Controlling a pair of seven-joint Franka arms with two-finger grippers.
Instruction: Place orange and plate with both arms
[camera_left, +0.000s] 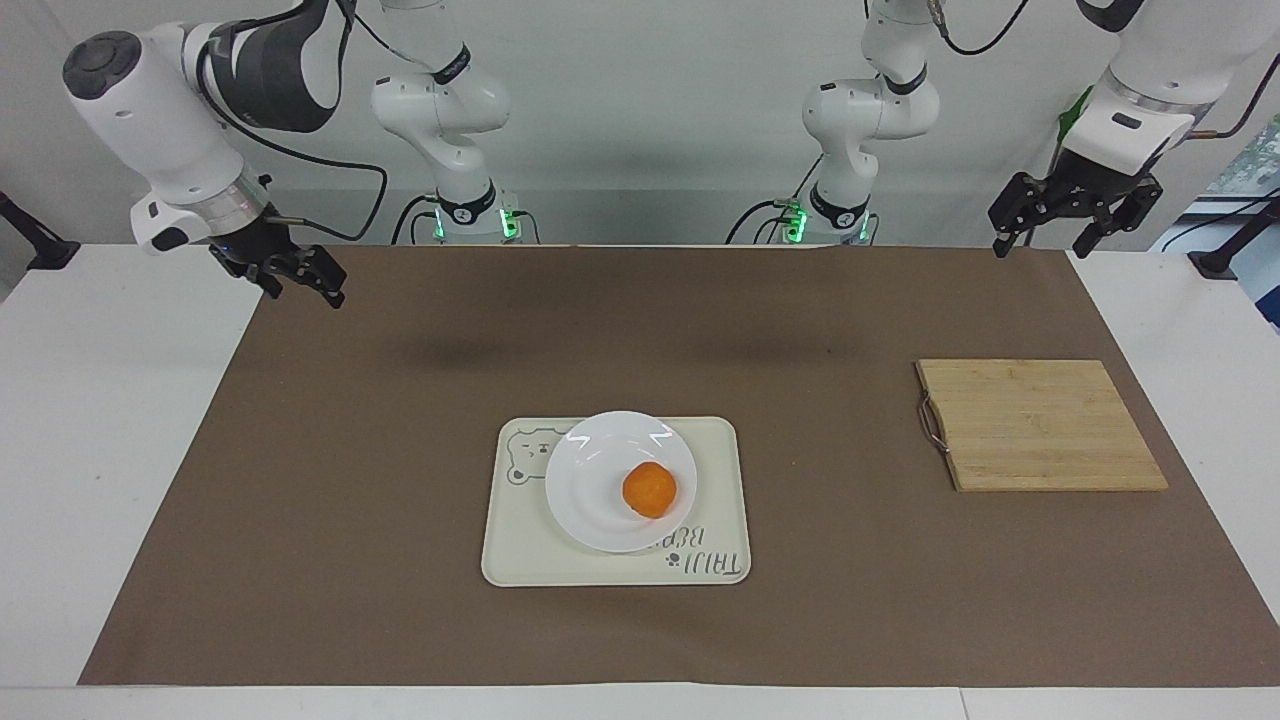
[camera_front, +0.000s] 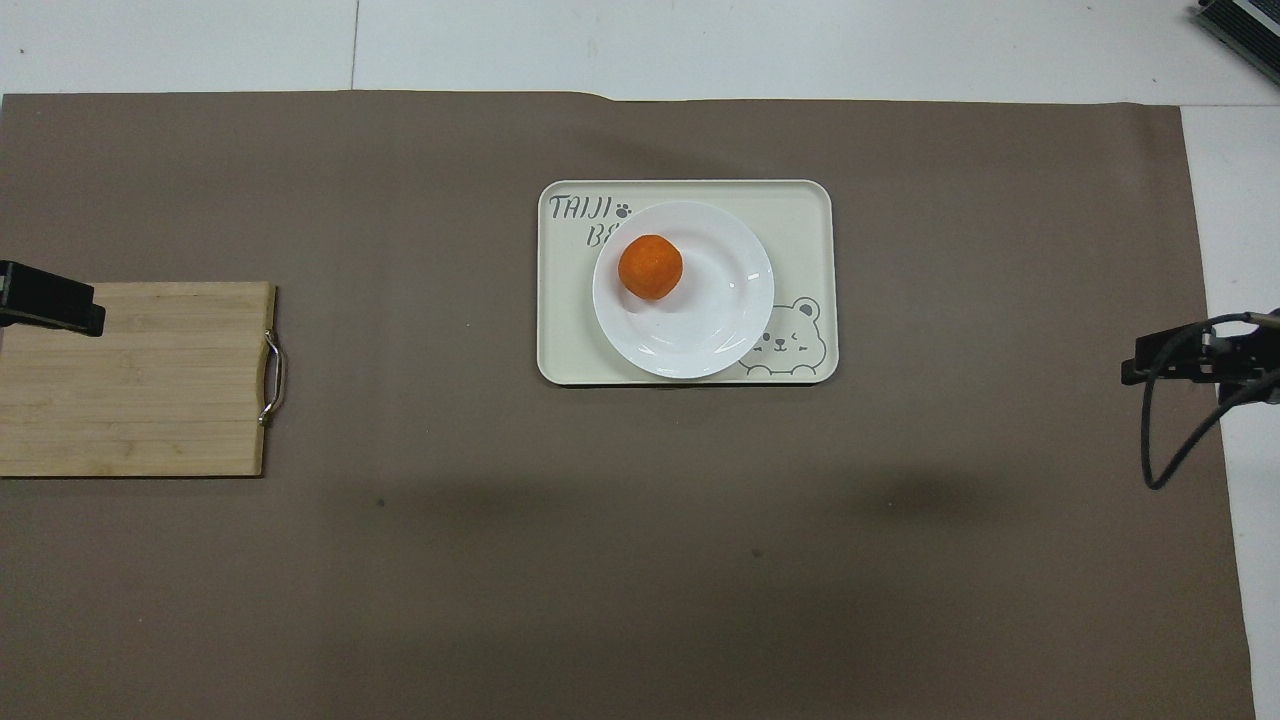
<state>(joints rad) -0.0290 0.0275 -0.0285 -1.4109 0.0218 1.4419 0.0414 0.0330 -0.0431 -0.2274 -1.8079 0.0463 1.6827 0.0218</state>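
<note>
The orange (camera_left: 649, 490) sits on the white plate (camera_left: 590, 470), and the plate rests on the cream bear tray (camera_left: 520, 540) in the middle of the table. In the overhead view the orange (camera_front: 650, 267) lies on the part of the plate (camera_front: 710, 310) that is farther from the robots. My right gripper (camera_left: 305, 292) is open and empty, raised over the brown mat's edge at the right arm's end. It shows at the overhead view's edge (camera_front: 1165, 352). My left gripper (camera_left: 1042, 245) is open and empty, waiting high over the left arm's end (camera_front: 50, 305).
A bamboo cutting board (camera_left: 1040, 425) with a metal handle lies on the brown mat (camera_left: 350, 450) toward the left arm's end. It also shows in the overhead view (camera_front: 130, 380). The tray (camera_front: 800, 220) carries a bear drawing and lettering.
</note>
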